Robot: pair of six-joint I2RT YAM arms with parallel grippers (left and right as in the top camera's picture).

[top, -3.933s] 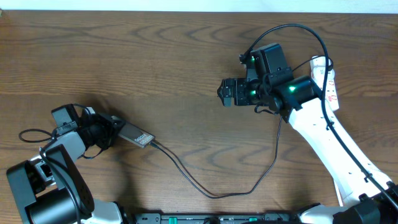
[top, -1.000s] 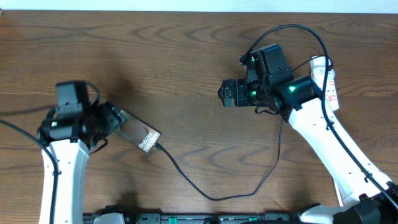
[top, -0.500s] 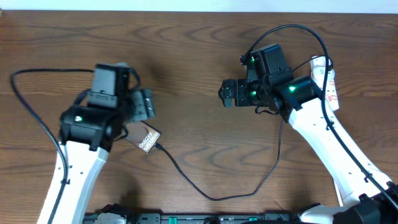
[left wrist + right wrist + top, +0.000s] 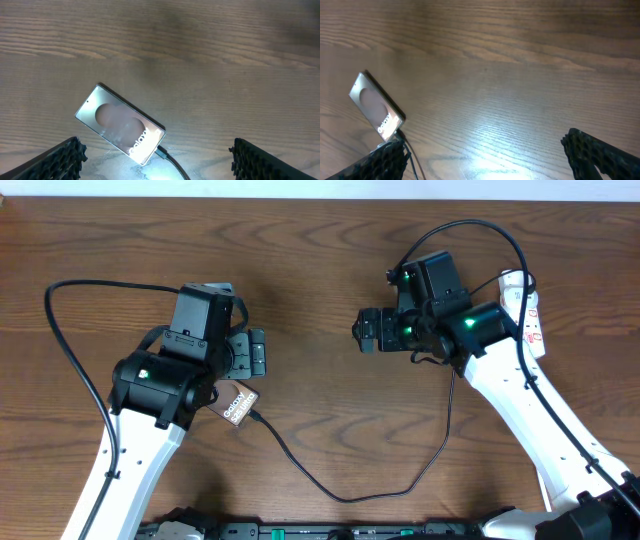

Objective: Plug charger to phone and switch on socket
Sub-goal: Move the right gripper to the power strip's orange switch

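Note:
The phone lies flat on the wooden table with its "Galaxy" face up, its left end hidden under my left arm. The charger is a thin black cable whose plug sits in the phone's lower end. My left gripper hovers well above and behind the phone, open, holding nothing; the phone shows between its wide-apart fingers. My right gripper hangs open over bare table at centre right, and its wrist view shows the phone far to the left. The white socket lies at the right edge, partly covered by the right arm.
The charger cable loops along the table's front edge and runs up under the right arm. A thicker black arm cable arcs over the table at the left. The table's back edge is near the top.
My left arm has risen and swung right, from the phone's left end to above it, its jaws widening. The phone, the charger and my right arm have stayed put.

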